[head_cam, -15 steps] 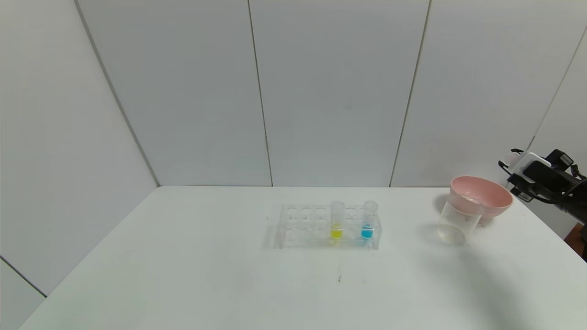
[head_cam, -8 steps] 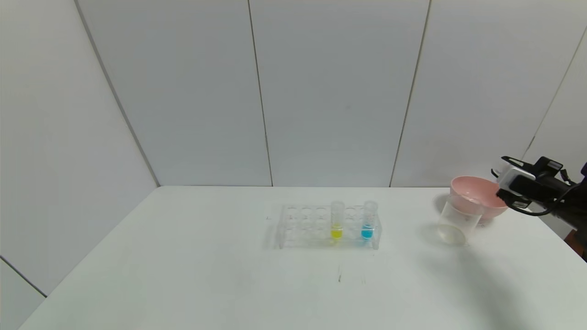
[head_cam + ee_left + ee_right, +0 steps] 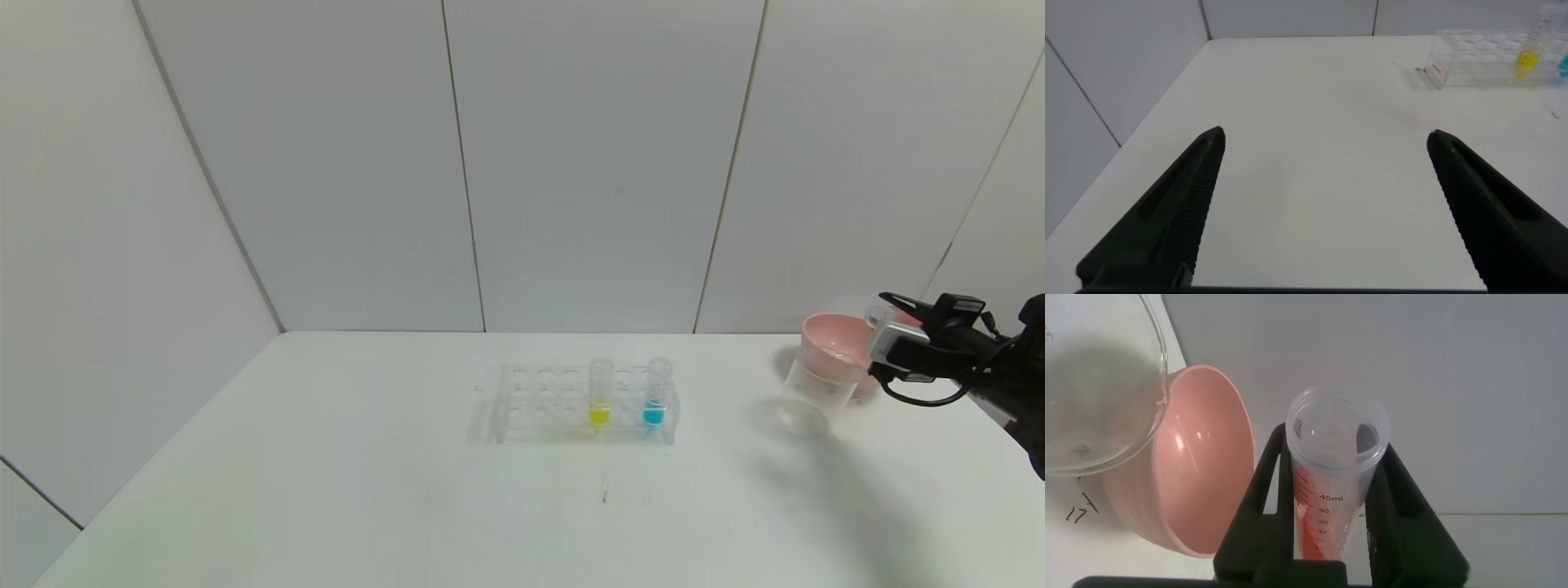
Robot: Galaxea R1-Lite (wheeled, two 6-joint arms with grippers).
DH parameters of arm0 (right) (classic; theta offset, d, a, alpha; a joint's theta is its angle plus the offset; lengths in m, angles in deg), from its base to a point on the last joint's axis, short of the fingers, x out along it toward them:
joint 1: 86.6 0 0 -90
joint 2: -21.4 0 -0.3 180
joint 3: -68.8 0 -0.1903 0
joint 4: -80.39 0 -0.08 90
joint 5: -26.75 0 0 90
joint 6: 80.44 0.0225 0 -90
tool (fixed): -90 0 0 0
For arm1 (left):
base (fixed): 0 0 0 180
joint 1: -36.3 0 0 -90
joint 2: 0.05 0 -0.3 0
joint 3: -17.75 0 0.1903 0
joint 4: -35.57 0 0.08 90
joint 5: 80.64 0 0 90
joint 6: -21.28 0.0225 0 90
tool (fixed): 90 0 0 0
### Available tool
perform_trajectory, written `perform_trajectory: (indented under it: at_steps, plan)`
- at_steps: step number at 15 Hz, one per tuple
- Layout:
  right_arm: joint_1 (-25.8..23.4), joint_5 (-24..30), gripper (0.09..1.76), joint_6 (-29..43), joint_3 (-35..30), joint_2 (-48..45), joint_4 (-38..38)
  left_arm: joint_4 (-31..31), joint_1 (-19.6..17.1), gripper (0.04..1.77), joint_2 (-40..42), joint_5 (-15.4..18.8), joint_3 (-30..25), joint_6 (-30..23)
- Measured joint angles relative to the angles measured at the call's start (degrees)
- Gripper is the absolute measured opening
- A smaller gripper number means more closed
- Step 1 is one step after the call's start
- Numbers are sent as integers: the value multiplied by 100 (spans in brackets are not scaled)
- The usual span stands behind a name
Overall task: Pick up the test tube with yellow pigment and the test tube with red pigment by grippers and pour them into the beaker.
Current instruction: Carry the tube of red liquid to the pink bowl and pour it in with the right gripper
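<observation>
My right gripper (image 3: 886, 327) hangs at the right side of the table (image 3: 326, 490), over the pink bowl (image 3: 826, 339) and just right of the beaker (image 3: 812, 394). Its jaws are clamped on the test tube with red pigment (image 3: 1331, 482). In the right wrist view the tube sits between the 2 black fingers (image 3: 1266, 506), open mouth toward the camera, with orange-red liquid lying along its lower wall past the printed marks. Head view shows only the tube's clear mouth end (image 3: 878, 314) poking out past the gripper, tilted toward the beaker side.

The beaker stands on the table touching the near-left side of the pink bowl. It looks clear; I cannot tell whether any liquid is in it. In the wrist view the bowl (image 3: 1200, 465) shows a bare pink inside, with the beaker's rim (image 3: 1106, 384) overlapping its edge.

The clear tube rack (image 3: 584, 404) sits mid-table, well apart from the beaker, to its left. 2 tubes stand upright in it: the test tube with yellow pigment (image 3: 599, 394), a little yellow at its bottom, and the blue-liquid tube (image 3: 655, 392) to its right.

My left gripper (image 3: 1323, 212) is out over the near-left part of the table, fingers spread wide, holding nothing. The rack (image 3: 1486, 57) lies far off from it.
</observation>
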Motion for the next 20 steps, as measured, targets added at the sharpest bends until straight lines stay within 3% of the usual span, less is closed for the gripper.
perform_trajectory:
  at_steps: [5,20]
  plan:
    - [30,-77,56,-432,55,26,11,0,0,176,0,2,0,0]
    - [222,-166,56,-490,82,-5,88,0,0,176,0,2,0,0]
